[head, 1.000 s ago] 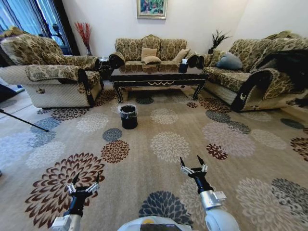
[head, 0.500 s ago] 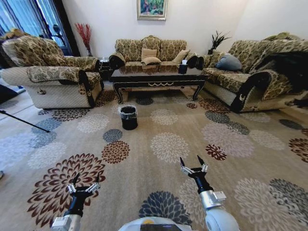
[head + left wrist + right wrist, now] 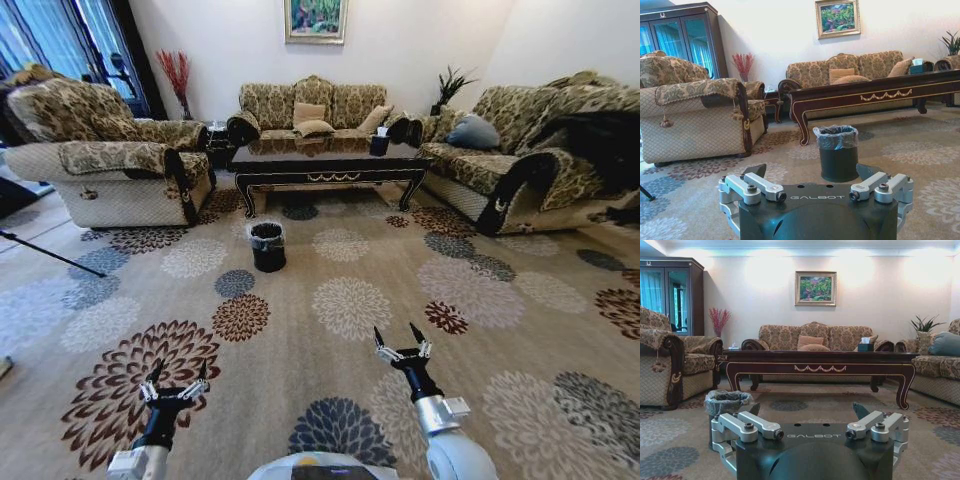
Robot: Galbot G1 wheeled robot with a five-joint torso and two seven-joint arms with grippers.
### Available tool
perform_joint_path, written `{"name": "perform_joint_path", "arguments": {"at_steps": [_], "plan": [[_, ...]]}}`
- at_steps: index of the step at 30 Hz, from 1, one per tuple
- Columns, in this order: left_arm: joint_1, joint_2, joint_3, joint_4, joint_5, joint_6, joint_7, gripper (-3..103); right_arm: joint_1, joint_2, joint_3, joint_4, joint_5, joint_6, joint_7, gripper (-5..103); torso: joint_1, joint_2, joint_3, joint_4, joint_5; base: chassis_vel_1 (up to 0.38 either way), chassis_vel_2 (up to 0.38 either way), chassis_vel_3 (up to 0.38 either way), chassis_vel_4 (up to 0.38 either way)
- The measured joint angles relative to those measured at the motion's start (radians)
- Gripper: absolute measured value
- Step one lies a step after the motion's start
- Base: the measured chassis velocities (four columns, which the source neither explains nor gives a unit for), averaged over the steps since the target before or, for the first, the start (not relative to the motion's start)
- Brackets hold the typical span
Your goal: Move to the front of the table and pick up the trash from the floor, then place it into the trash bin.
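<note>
Since the earlier frame the head view has shifted slightly, the camera having moved; both arms keep their pose. Floor (image 3: 330,390) carpet lies beneath both pincers. Coffee table (image 3: 325,158) stands far ahead of them. Trash bin (image 3: 267,245) sits ahead, beyond the left pincer (image 3: 177,375). Left pincer released, empty. Right pincer (image 3: 401,338) released, empty.

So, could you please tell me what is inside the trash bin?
The trash bin holds a thin liner bag folded over its rim; its interior looks dark, and the bottom is hidden by the wall.
</note>
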Motion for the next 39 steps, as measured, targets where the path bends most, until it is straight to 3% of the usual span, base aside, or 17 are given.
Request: {"name": "perform_joint_path", "arguments": {"at_steps": [39], "plan": [[0.000, 0.000, 0.000, 0.000, 0.000, 0.000, 0.000, 100, 0.000, 0.000, 0.000, 0.000, 0.000, 0.000, 0.000, 100, 0.047, 0.155, 0.108, 0.0000, 0.0000, 0.000, 0.000, 0.000, 0.000]]}}
